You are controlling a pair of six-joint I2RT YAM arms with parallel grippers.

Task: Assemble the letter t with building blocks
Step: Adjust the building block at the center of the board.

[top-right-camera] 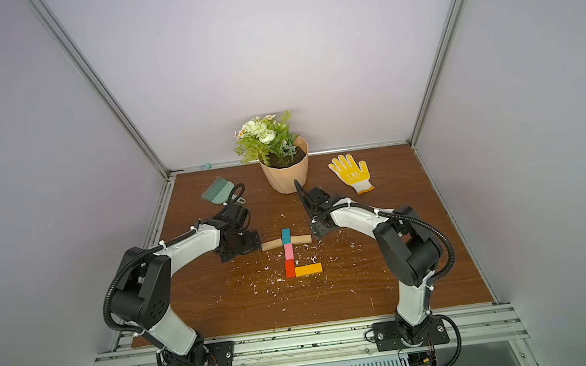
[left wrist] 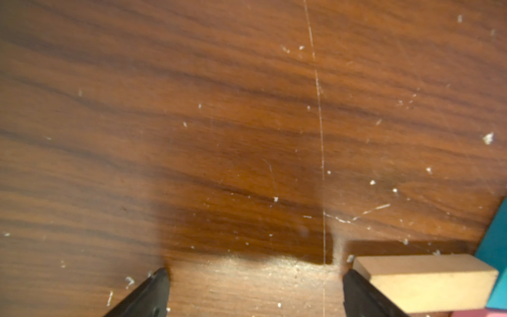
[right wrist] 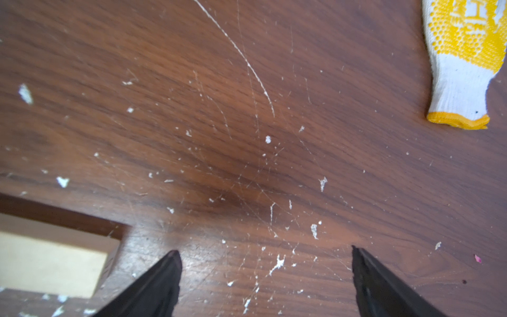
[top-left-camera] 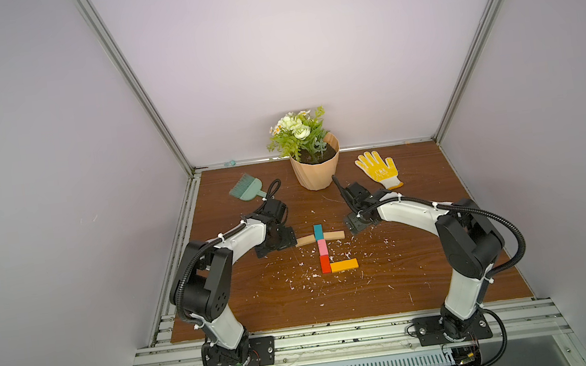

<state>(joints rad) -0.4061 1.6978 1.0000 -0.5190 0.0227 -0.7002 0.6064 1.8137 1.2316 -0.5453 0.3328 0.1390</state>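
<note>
Top views both show the letter t lying flat in the middle of the brown wood-grain tabletop. A small teal rectangular block lies farthest from the robot, then a pink block, with a red block nearest, set end to end. The left tan wooden bar and the right tan wooden bar meet the column from either side, the left one slightly slanted. A longer orange bar lies against the red block's right side. The left gripper sits just beside the left tan wooden bar's outer end, and the right gripper is near the other bar's outer end.

Left wrist view: the jaws stand wide apart with only bare wood between them. The tan bar's end lies just outside one finger.

Right wrist view: the jaws are likewise spread and empty, over scattered white crumbs. The tan bar lies outside one finger, apart from it. A yellow-dotted white work glove lies farther off.
</note>
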